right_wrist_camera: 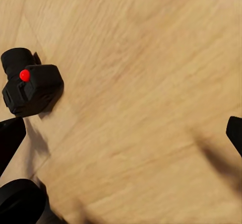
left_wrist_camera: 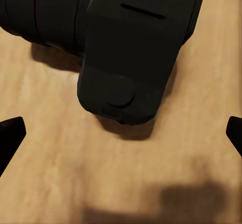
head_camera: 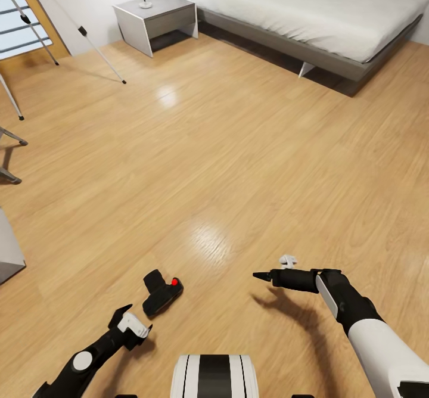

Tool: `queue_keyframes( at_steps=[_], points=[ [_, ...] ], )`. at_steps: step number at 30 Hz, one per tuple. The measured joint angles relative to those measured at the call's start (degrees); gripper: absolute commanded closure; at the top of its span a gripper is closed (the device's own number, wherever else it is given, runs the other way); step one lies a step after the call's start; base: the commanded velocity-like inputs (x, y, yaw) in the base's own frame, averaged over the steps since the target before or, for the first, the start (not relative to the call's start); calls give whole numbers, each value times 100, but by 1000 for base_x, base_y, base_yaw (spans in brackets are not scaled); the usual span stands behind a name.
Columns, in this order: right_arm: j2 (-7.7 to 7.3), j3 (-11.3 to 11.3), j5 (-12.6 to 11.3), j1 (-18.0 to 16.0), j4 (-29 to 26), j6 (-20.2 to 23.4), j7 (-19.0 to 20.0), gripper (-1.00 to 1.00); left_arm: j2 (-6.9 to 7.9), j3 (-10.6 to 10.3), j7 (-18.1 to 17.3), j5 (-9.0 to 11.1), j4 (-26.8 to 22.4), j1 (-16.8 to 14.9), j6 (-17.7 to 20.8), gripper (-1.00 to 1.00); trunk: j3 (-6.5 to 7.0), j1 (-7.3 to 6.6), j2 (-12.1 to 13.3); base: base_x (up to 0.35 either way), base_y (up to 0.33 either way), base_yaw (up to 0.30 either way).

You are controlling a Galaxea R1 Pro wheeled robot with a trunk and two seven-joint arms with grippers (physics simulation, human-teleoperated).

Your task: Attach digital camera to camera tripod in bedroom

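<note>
The digital camera (head_camera: 162, 294), small and black with a red button on top, lies on the light wood floor right in front of me. My left gripper (head_camera: 133, 322) hovers just behind it, open, with the camera body (left_wrist_camera: 128, 58) looming close between its wide-spread fingertips (left_wrist_camera: 11, 133). My right gripper (head_camera: 262, 276) hangs open over bare floor to the camera's right, and the camera (right_wrist_camera: 30, 85) lies off to one side of it. The camera tripod's thin silver legs (head_camera: 89, 39) stand at the far left by the window; its head is out of view.
A grey low bed (head_camera: 310, 11) fills the far right. A white nightstand (head_camera: 156, 19) with a dark vase stands beside it. Dark thin legs (head_camera: 11, 142) and a grey block (head_camera: 9, 249) sit at the left edge. Wood floor (head_camera: 226, 148) stretches between.
</note>
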Motion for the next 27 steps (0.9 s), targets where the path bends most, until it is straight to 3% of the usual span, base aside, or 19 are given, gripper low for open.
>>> queue_keyframes(
  at_steps=[27],
  points=[
    [-8,-8,0,0,27,0,-28,-100,6,1,33,-215,273,-52,83,-100,0,0,0,0,0,0]
  ],
)
